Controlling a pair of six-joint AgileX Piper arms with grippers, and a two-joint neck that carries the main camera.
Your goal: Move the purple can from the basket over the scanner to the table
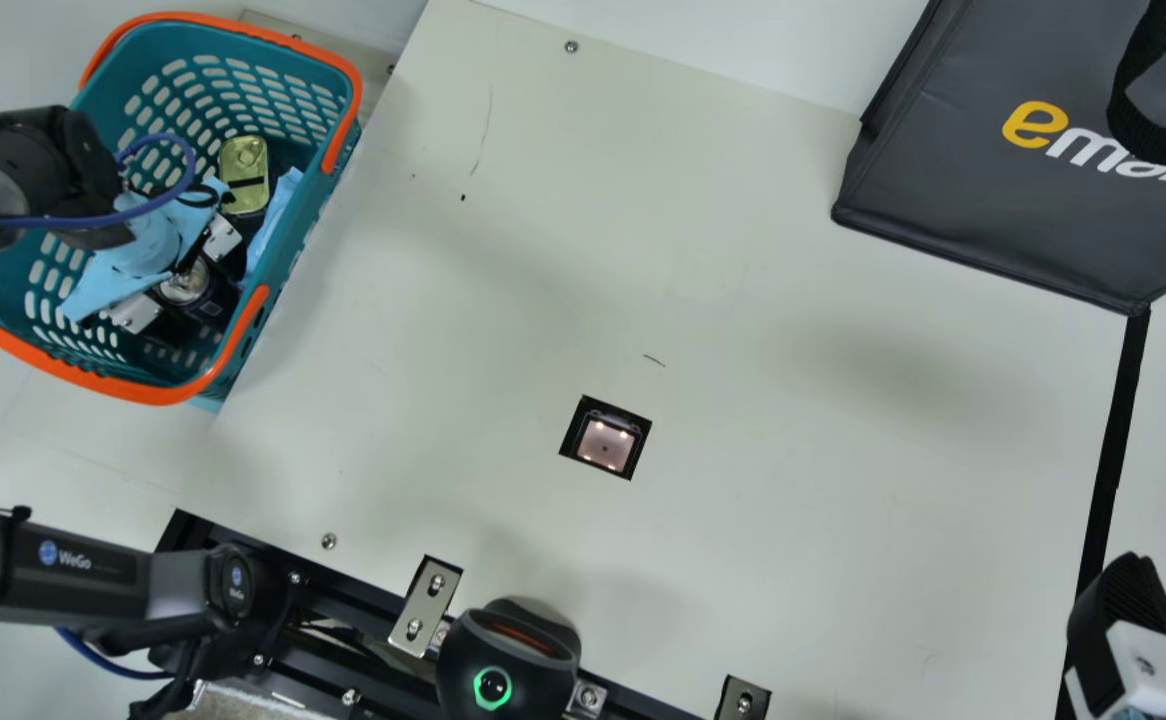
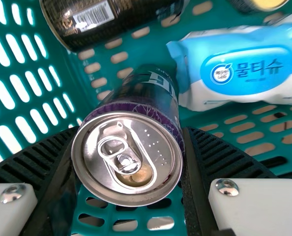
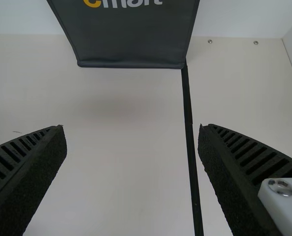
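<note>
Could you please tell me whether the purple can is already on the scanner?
No, the left wrist view shows the purple can inside the green basket, near a blue and white packet.

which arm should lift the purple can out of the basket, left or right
Left, I'd say: the left gripper is closed on the purple can in the basket, while the right gripper is open and empty across the table.
</note>
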